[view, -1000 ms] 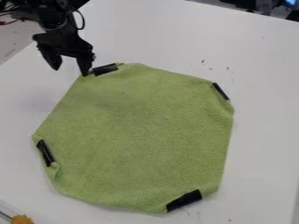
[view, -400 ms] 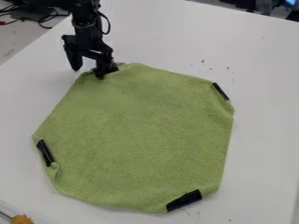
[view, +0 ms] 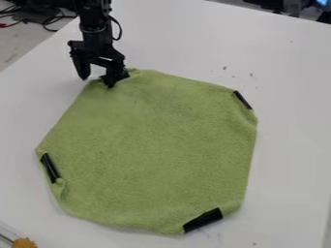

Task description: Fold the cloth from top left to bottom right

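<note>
The black gripper [view: 96,83] hangs at the top left corner of the green cloth [view: 155,150]. Its fingers stand apart, one just outside the cloth's edge and the other over the black strip at that corner, covering part of it. The cloth lies flat and unfolded, with its corners tucked in. Black strips mark the other corners: one at the upper right [view: 243,100], one at the lower left [view: 50,168] and one at the bottom right [view: 203,220].
The cloth lies on a white table [view: 294,121]. An orange-yellow object [view: 24,242] sits at the bottom left corner of the view. Dark cables [view: 48,20] lie beyond the table's edge at the upper left.
Since the first frame the gripper has moved right and slightly down onto the top left corner, still open. The cloth's right and bottom edges have shifted very slightly up and left.
</note>
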Controlling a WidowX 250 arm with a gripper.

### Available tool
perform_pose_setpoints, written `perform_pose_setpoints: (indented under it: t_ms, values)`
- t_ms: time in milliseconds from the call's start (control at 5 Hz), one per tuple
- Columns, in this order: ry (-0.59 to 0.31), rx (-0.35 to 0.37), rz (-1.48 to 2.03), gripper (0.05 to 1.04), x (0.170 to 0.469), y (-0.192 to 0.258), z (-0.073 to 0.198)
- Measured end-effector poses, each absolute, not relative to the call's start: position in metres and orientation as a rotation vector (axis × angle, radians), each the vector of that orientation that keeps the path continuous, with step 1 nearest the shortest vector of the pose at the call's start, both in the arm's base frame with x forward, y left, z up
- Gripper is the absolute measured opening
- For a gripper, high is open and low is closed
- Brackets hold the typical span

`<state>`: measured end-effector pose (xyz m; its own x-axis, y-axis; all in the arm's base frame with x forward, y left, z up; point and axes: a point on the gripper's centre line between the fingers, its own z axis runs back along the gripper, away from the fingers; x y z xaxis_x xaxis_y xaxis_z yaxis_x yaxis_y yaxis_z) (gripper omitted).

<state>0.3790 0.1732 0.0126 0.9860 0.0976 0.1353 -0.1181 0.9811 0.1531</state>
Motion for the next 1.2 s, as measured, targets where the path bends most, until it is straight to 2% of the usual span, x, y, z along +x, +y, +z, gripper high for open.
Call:
perform_pose_setpoints:
  t_ms: [400, 600, 800, 1000, 1200]
  values:
    - [-0.118, 0.147, 0.121, 0.394, 0.378, 0.171, 0.007]
    - [-0.112, 0.142, 0.129, 0.22, 0.375, 0.17, 0.005]
    - [-0.113, 0.145, 0.132, 0.104, 0.372, 0.169, 0.007]
    - [-0.105, 0.189, 0.128, 0.064, 0.367, 0.167, 0.015]
    - [-0.186, 0.25, 0.137, 0.06, 0.369, 0.161, 0.049]
